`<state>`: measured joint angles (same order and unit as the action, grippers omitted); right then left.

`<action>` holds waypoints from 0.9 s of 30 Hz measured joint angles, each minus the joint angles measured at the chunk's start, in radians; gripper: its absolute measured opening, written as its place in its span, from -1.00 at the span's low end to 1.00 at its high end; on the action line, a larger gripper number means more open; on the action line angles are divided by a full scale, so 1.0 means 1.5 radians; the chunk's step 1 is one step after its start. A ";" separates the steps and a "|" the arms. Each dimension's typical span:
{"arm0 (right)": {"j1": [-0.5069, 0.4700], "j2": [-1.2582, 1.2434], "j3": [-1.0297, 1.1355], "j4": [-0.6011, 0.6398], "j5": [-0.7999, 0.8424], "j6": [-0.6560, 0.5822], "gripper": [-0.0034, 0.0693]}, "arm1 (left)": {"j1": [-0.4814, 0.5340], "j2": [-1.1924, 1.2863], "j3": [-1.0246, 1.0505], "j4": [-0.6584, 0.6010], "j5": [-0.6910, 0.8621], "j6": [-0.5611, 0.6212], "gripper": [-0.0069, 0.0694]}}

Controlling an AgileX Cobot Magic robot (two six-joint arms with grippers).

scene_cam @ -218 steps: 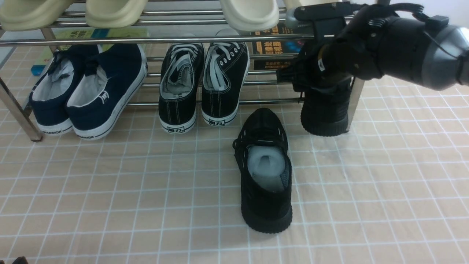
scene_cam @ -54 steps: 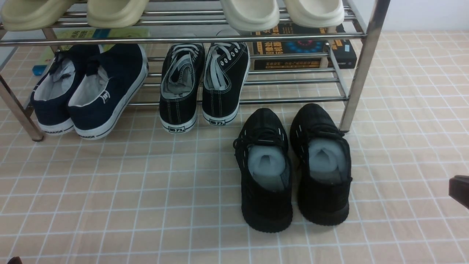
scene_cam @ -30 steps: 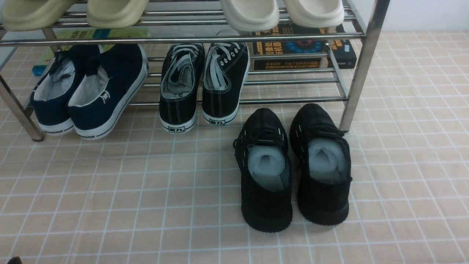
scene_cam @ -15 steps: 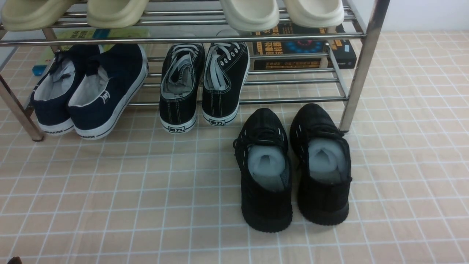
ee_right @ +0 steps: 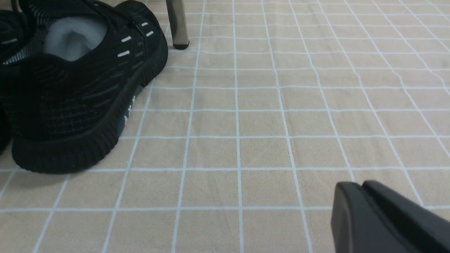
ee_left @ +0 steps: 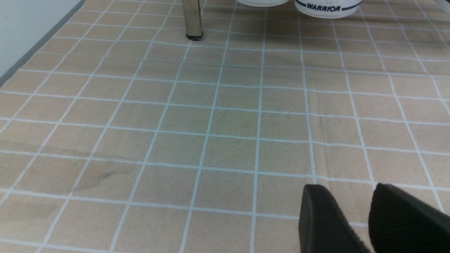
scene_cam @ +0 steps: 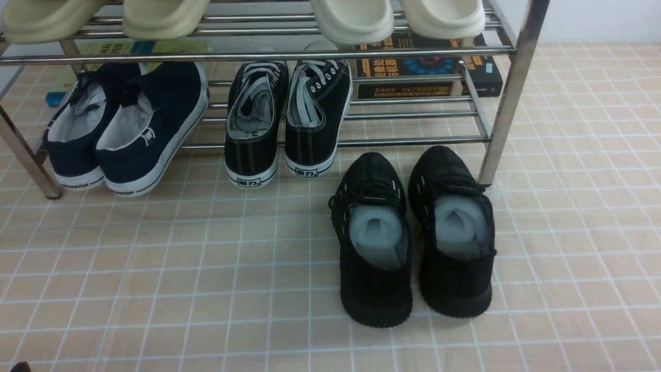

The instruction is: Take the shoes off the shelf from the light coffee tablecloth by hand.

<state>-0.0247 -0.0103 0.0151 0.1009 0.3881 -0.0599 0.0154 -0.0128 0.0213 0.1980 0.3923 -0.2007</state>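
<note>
Both all-black knit shoes stand side by side on the light coffee tablecloth (scene_cam: 155, 268), just in front of the chrome shelf (scene_cam: 508, 93): one on the left (scene_cam: 373, 243), one on the right (scene_cam: 454, 232), heels toward me. The right wrist view shows the right shoe (ee_right: 81, 88) and a shelf post (ee_right: 177, 24). My right gripper (ee_right: 357, 184) is shut and empty, low over bare cloth to the right of the shoes. My left gripper (ee_left: 346, 188) is open and empty over bare cloth, short of the shelf's left post (ee_left: 192, 19). Only the tip of my left gripper shows in the front view.
On the shelf's lower tier are navy slip-ons (scene_cam: 124, 124) and black canvas sneakers with white laces (scene_cam: 286, 119). Cream slippers (scene_cam: 351, 18) sit on the upper tier. Books (scene_cam: 423, 67) lie behind the shelf. The slip-ons' white soles (ee_left: 327, 5) show in the left wrist view.
Earlier my right arm held the second black shoe at the shelf; it now stands beside the first. The right gripper has left the front view. Nothing has moved in the last second.
</note>
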 joint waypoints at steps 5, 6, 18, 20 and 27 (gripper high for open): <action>0.000 0.000 0.000 0.000 0.000 0.000 -0.76 | 0.000 0.000 0.000 0.000 0.000 0.000 -0.19; 0.000 0.000 0.000 0.000 0.000 0.000 -0.75 | 0.000 0.000 0.000 0.000 0.000 0.000 -0.19; 0.000 0.000 0.000 0.000 0.000 0.000 -0.70 | 0.000 0.000 0.000 0.000 0.000 0.000 -0.19; 0.000 0.000 0.000 0.000 0.000 0.000 -0.69 | 0.000 0.000 0.000 0.000 0.000 0.000 -0.19; 0.000 0.000 0.000 0.000 0.000 0.000 -0.67 | 0.000 0.000 0.000 0.000 0.000 0.000 -0.19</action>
<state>-0.0247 -0.0103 0.0151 0.1009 0.3881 -0.0599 0.0154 -0.0128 0.0213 0.1980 0.3923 -0.2007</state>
